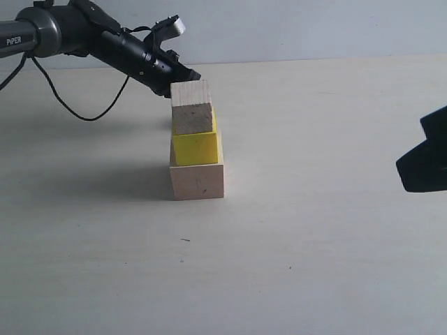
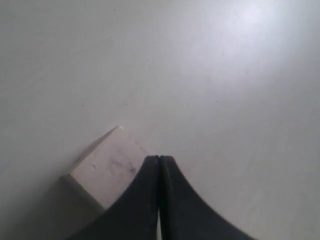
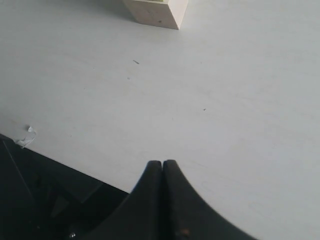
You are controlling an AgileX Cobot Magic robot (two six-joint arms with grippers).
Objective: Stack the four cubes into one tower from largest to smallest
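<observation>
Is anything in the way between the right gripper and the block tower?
No, nothing visible. Only bare table lies between the shut right gripper and the tower. The tower's big base cube peeks in at the edge of the right wrist view.

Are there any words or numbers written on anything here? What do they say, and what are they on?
"PIPER": white letters on the grey tube of the left arm, seen in the exterior view.
No other writing shows. The stacked cubes and the table have only tiny dark specks on them, not letters, and neither wrist view shows any text.
</observation>
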